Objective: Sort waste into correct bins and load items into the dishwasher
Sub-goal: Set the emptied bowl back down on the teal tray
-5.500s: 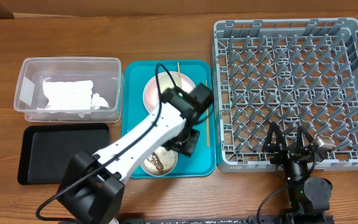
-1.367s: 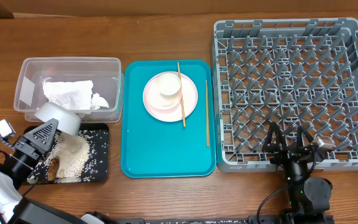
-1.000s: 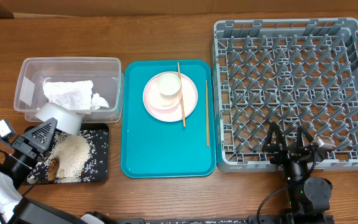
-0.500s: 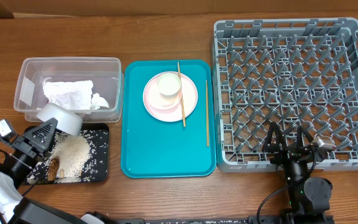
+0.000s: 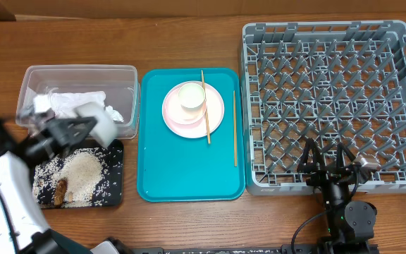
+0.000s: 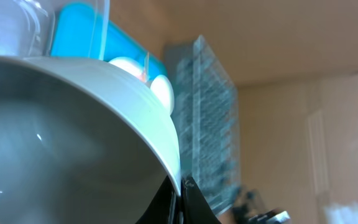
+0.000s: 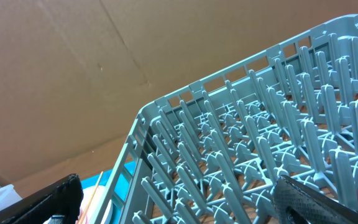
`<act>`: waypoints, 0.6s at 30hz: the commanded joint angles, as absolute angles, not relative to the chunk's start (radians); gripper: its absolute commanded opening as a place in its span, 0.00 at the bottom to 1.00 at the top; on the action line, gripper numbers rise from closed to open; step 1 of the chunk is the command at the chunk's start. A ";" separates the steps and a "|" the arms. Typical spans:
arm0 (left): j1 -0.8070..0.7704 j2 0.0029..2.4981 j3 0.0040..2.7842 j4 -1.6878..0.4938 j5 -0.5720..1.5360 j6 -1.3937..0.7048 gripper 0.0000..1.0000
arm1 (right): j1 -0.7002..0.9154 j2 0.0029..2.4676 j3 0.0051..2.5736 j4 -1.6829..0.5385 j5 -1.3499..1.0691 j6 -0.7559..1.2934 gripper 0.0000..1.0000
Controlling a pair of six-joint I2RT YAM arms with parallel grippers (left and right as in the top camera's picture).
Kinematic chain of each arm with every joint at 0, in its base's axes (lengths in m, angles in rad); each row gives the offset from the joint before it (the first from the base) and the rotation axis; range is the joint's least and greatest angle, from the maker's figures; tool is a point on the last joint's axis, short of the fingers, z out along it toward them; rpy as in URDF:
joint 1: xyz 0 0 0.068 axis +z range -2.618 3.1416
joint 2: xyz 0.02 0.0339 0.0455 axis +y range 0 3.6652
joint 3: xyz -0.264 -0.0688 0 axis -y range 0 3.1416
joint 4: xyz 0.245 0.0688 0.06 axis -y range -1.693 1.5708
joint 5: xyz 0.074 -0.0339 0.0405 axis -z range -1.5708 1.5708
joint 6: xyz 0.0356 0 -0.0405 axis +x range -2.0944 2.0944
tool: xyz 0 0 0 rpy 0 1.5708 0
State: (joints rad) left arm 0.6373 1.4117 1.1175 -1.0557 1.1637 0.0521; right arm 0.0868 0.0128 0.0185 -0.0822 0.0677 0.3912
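My left gripper (image 5: 83,127) is shut on the rim of the pale grey-blue bowl (image 5: 101,121), holding it in the air between the clear tub (image 5: 80,70) and the black tray (image 5: 120,176). In the left wrist view the bowl (image 6: 73,124) fills the left side, its rim pinched at my left gripper (image 6: 180,186). Rice (image 5: 82,168) and a brown lump (image 5: 63,190) lie in the black tray. The napkin (image 5: 76,102) is in the tub. My right gripper (image 5: 324,161) stands open at the front edge of the dish rack (image 5: 330,99).
The teal tray (image 5: 182,169) holds the plate (image 5: 213,116) with the cream cup (image 5: 192,97) on it. One chopstick (image 5: 206,113) lies across the plate, another chopstick (image 5: 235,134) along the tray's right side. The right wrist view shows the rack's pegs (image 7: 260,143).
My left arm has swung the bowl up and to the right, off the black tray towards the tub's front. The rice and lump stay in the tray. The right arm is still.
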 commanded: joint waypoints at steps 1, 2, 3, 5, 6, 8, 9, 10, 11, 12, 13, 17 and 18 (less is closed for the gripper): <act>0.426 1.379 1.201 -1.032 0.842 -0.126 0.04 | 0.089 0.004 0.008 -0.076 0.077 0.392 1.00; 0.351 1.379 1.209 -1.009 0.770 -0.170 0.04 | 0.089 0.004 0.008 -0.077 0.077 0.392 1.00; 0.271 1.379 1.210 -0.978 0.699 -0.215 0.04 | 0.089 0.004 0.008 -0.077 0.077 0.392 1.00; 0.123 1.386 1.210 -0.932 0.559 -0.289 0.04 | 0.089 0.004 0.008 -0.077 0.078 0.392 1.00; 0.012 1.393 1.210 -0.918 0.452 -0.332 0.04 | 0.089 0.004 0.008 -0.077 0.077 0.392 1.00; -0.122 1.405 1.210 -0.923 0.319 -0.371 0.04 | 0.089 0.004 0.008 -0.076 0.077 0.392 1.00; -0.175 1.411 1.210 -0.931 0.268 -0.384 0.04 | 0.089 0.004 0.008 -0.076 0.077 0.392 1.00; -0.229 1.420 1.210 -0.940 0.216 -0.400 0.04 | 0.089 0.004 0.008 -0.077 0.077 0.392 1.00; -0.279 1.429 1.210 -0.950 0.175 -0.415 0.04 | 0.089 0.004 0.008 -0.077 0.077 0.392 1.00; -0.317 1.436 1.210 -0.957 0.149 -0.429 0.04 | 0.089 0.004 0.008 -0.076 0.077 0.392 1.00; -0.355 1.446 1.209 -0.965 0.124 -0.438 0.04 | 0.089 0.004 0.008 -0.077 0.078 0.392 1.00; -0.453 1.483 1.209 -0.999 0.034 -0.466 0.04 | 0.089 0.004 0.008 -0.077 0.077 0.392 1.00; -0.470 1.496 1.209 -1.005 0.019 -0.472 0.04 | 0.089 0.004 0.008 -0.077 0.077 0.392 1.00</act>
